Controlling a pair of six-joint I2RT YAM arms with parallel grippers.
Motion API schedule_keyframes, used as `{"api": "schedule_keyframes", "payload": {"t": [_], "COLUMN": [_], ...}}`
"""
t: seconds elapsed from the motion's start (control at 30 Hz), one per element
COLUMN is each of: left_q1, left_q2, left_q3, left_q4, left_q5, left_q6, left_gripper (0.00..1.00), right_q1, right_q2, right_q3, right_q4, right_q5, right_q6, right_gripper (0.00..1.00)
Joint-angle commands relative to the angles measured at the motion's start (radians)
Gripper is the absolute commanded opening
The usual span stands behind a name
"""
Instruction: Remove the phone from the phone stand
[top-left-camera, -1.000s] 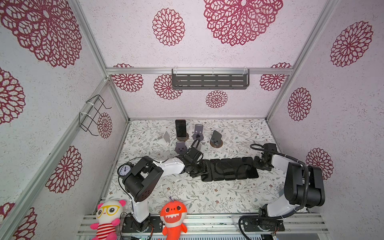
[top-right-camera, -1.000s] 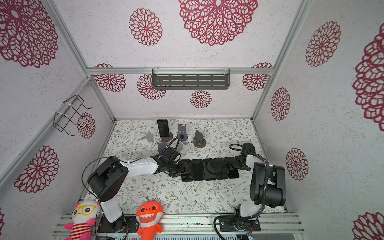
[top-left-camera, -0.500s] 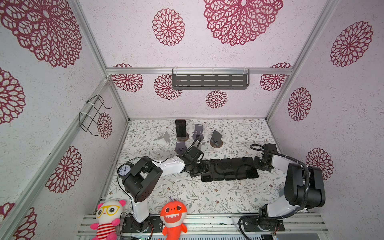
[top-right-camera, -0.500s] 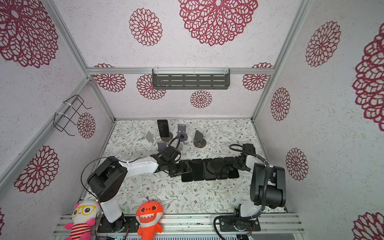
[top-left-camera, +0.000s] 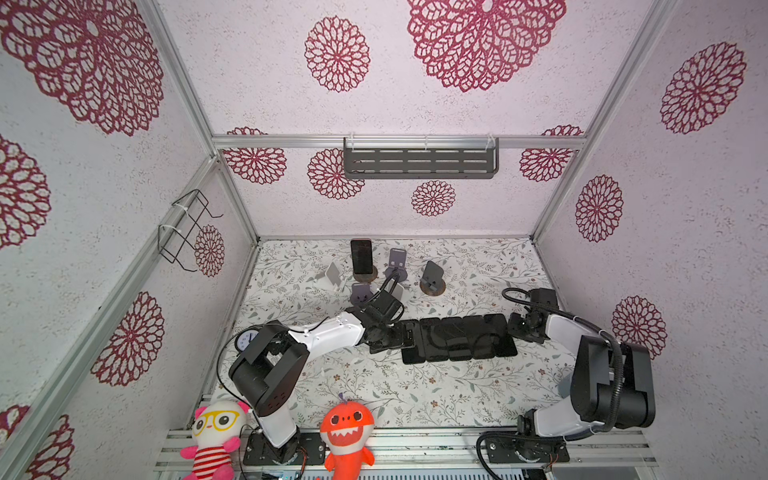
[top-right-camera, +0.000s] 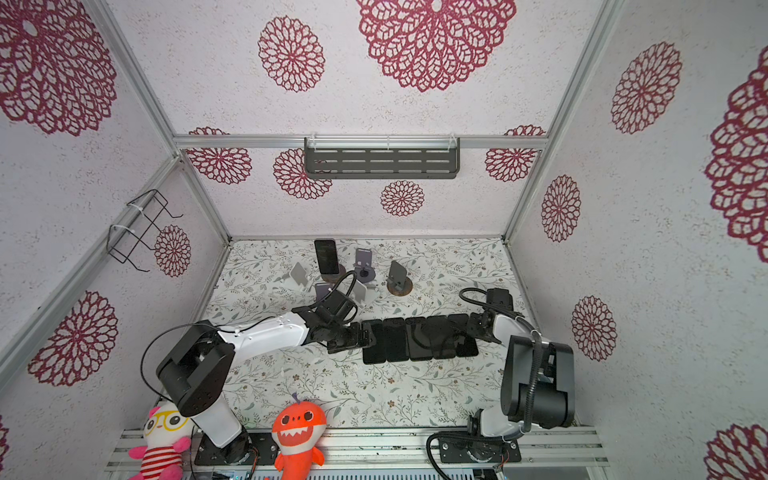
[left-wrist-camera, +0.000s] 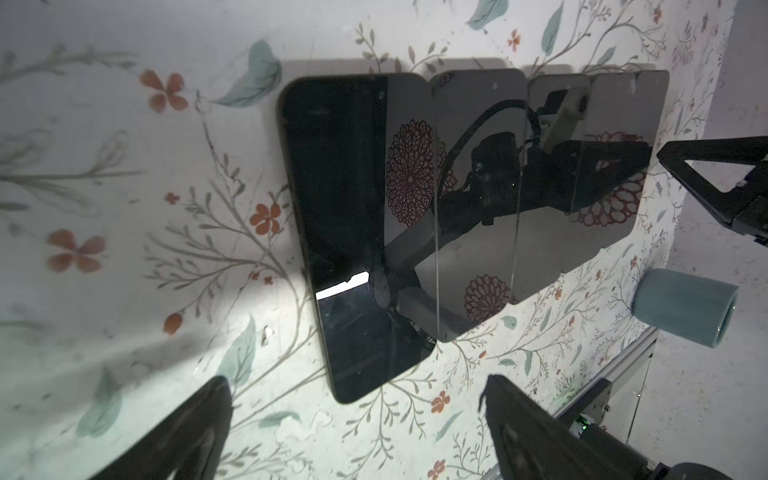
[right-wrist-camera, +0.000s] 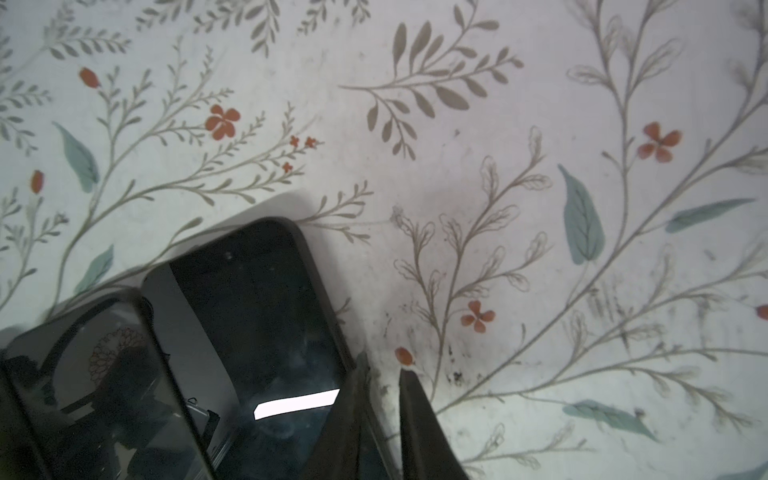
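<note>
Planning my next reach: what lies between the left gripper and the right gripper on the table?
A row of black phones, lying flat side by side, fills the stretch from the left gripper to the right gripper. This shows in both top views.

No text, label, brand or number can be read on anything here.

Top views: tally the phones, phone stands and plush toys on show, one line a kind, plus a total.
Phones: 6 (5 lying flat, 1 on a stand)
Phone stands: 6
Plush toys: 2
Total: 14
</note>
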Motion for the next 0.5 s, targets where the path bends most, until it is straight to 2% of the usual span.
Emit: {"api": "schedule_keyframes", "payload": {"t": [0.0, 0.23, 0.37, 0.47], "left_q1": [-0.007, 0.019, 0.127, 0.227], "left_q2": [-0.087, -0.287, -0.378, -0.379], "left_q3": [0.0, 0.022, 0.078, 0.141], "left_q4": [-0.048, -0.135, -0.219, -0.265], "left_q5": [-0.086, -0.233, -0.262, -0.254], "left_q6": [0.049, 0.19, 0.221, 0.274], "left_gripper": [0.98, 0.98, 0.98, 0.97], "right_q1": [-0.001, -0.001, 0.0, 0.0], "right_q2": [-0.066, -0.165, -0.22, -0.247], "right_q3": [0.006, 0.036, 0.06, 0.074], "right_q4": [0.012, -0.038, -0.083, -0.103], "right_q5": [-0.021, -0.027, -0.034, -0.053], "right_q6": [0.025, 0.023, 0.028, 0.032], "right_gripper": [0.22, 0.25, 0.31, 0.41]}}
